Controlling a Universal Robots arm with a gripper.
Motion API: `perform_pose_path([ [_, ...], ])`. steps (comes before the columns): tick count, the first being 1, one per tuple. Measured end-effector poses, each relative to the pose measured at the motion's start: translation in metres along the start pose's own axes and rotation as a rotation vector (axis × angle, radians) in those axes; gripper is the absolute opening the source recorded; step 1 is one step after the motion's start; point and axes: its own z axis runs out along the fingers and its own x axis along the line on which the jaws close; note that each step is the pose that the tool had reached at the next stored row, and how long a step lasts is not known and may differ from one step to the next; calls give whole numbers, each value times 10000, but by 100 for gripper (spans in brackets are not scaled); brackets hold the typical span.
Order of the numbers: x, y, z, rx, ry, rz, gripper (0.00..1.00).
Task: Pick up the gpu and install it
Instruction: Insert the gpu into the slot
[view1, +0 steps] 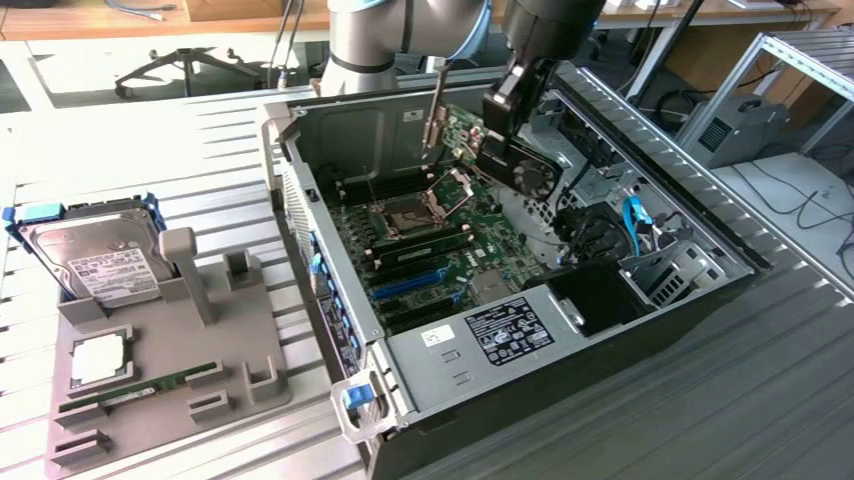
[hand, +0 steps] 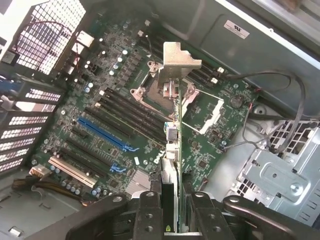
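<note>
Dark-boarded gpu (view1: 514, 165): one, in the upper middle of the exterior view, hanging over the open computer case (view1: 287, 160). In the wrist view the gpu (hand: 172, 145) runs edge-on away from the camera, with its silver bracket at the far end.
Gripper (view1: 507, 105): one, clamped on the gpu. In the wrist view the gripper (hand: 172, 202) shows two black fingers (hand: 149, 215) flanking the card's near end.
Motherboard (view1: 427, 250): one, lying in the case below the card.
Blue slot (hand: 102, 134): one counted in the wrist view, a long one.
Grey tray (view1: 200, 340): one, in the lower left of the exterior view.
Hard drive (view1: 107, 265): one, propped at the tray's upper left corner.
Silver chip (view1: 100, 360): one, square, just below the hard drive.
RAM stick (view1: 140, 388): one, green, lying flat below the chip.
Hidden or cut off: the arm leaves the exterior view at the top edge. The card's faces are hidden in the wrist view. Whether the card's lower edge touches the board cannot be told.
</note>
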Motion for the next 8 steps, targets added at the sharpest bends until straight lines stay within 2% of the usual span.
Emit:
perform_pose_path([
  [8,-4,-2,0,-21,27,-772,27],
])
